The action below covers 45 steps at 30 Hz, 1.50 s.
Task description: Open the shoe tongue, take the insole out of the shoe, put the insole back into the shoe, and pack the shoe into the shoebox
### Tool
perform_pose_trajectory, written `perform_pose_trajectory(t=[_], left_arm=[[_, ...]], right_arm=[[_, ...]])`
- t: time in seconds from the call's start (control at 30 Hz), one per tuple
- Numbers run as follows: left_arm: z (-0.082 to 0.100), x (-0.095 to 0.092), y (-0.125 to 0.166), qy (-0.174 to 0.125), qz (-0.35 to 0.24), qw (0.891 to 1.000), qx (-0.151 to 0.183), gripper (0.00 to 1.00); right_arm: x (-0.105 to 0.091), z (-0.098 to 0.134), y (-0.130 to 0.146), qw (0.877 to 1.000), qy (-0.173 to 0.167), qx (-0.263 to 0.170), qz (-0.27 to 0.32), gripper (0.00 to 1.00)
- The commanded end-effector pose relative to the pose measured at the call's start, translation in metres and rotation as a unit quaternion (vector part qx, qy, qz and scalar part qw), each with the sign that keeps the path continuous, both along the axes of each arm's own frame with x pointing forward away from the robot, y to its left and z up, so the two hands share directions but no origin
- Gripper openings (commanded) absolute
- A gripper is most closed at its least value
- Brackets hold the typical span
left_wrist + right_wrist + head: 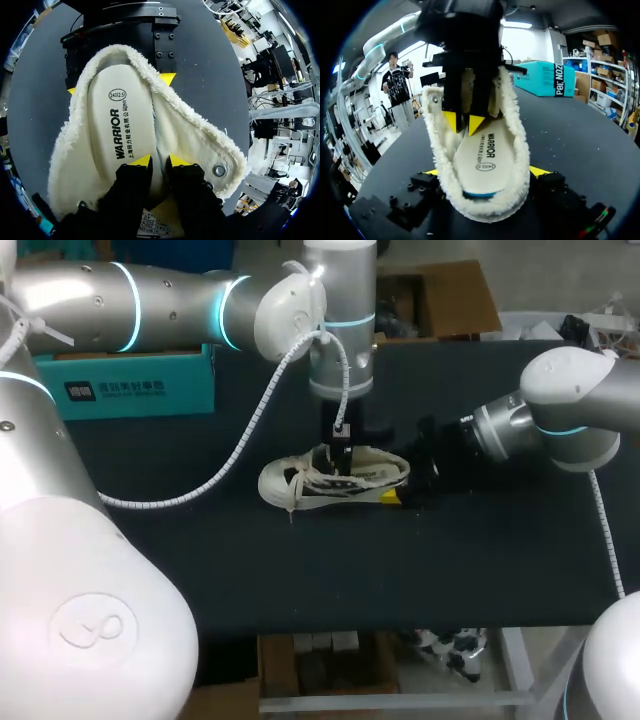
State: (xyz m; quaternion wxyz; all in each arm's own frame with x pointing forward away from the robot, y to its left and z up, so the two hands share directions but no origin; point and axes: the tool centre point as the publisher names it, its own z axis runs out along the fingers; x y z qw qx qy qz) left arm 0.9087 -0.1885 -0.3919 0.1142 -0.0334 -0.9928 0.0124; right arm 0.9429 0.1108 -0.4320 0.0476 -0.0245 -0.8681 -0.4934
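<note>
- Black table (300,570); teal shoebox (140,390) rear left; shoe (300,483) mid-table, not packed yet.
- Left gripper (160,161) down inside shoe, over insole (122,125); can't tell if it grips anything.
- Right gripper (485,172) clamps the heel from both sides.
- Wrist views show insole seated in shoe; head view does too.

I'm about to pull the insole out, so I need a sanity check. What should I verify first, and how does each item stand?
1. Shoe upright on table: ok.
2. Right claw clamped on the heel: ok.
3. Insole lying inside shoe: ok.
4. Left claw down inside the shoe opening: ok.
5. Left claw's hold on insole: cannot tell.
6. Shoebox open and ready: cannot tell.
</note>
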Motion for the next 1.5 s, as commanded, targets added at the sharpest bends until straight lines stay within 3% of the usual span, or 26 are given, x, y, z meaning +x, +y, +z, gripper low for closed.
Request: perform_pose_trajectory(t=[0.03, 0.27, 0.53, 0.97, 1.27, 1.5], left_arm=[[-0.012, -0.008, 0.0, -0.016, 0.008, 1.0, 0.002, 0.32], [-0.019, 0.002, 0.002, -0.035, 0.017, 0.999, 0.003, 0.31], [-0.032, 0.012, 0.007, -0.057, 0.011, 0.998, 0.003, 0.37], [-0.065, 0.007, 0.002, -0.162, 0.014, 0.987, 0.021, 0.4], [-0.079, 0.024, 0.001, -0.208, 0.032, 0.977, 0.03, 0.41], [-0.08, 0.04, 0.004, -0.226, 0.039, 0.973, 0.037, 0.25]], right_arm=[[0.003, -0.008, 0.001, 1.0, 0.001, 0.001, 0.0, 0.0], [0.003, -0.008, 0.001, 1.0, 0.001, 0.001, 0.0, 0.0], [0.003, -0.008, 0.001, 1.0, 0.001, 0.001, 0.0, 0.0], [0.003, -0.008, 0.001, 1.0, 0.001, 0.001, 0.0, 0.0], [0.003, -0.008, 0.001, 1.0, 0.001, 0.001, 0.0, 0.0], [0.003, -0.008, 0.001, 1.0, 0.001, 0.001, 0.0, 0.0]])
